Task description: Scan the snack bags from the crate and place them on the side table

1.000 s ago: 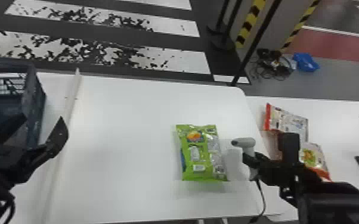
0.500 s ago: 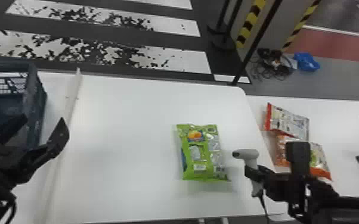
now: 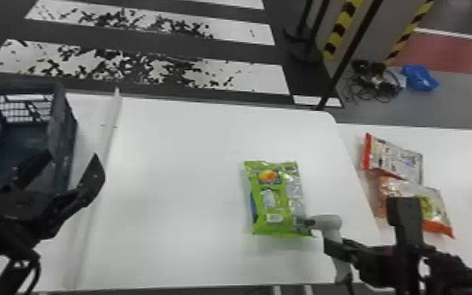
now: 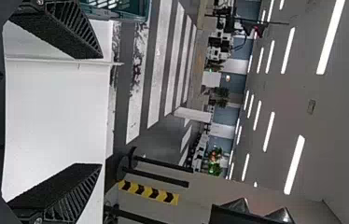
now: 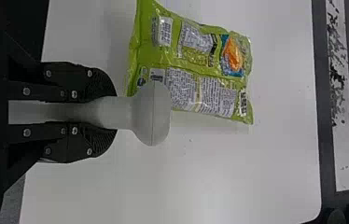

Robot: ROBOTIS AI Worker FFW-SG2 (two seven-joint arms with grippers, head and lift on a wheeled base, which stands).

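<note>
Snack bag [image 3: 276, 196], green: lining up the scan

Step in hand, as I judge it: reading the code on the green bag, which lies flat on the main table [image 3: 176, 176], near the edge beside the side table [image 3: 466, 168]. Two other bags [image 3: 392, 157] [image 3: 415, 196] lie on the side table.

Right gripper [image 5: 109, 113]: fingers drawn in on either side of the scanner [image 5: 151, 113], gripping its handle. The scanner's head is at the bag's near corner. Left gripper [image 3: 72, 157]: fingers spread wide, close to the crate [image 3: 64, 133], nothing between them.

Method notes: bring the nose above the white label [image 3: 274, 218] (a barcode, by the look of it) and aim down squarely. Keep a small gap; pushing the bag would spoil the aim. Shiny wrapping may throw glare, so a slight change of angle could help. Leave the cord [image 3: 349, 288] slack. Should the label prove creased, smoothing the wrapper lightly with the free gripper seems wiser than pressing the scanner closer.
</note>
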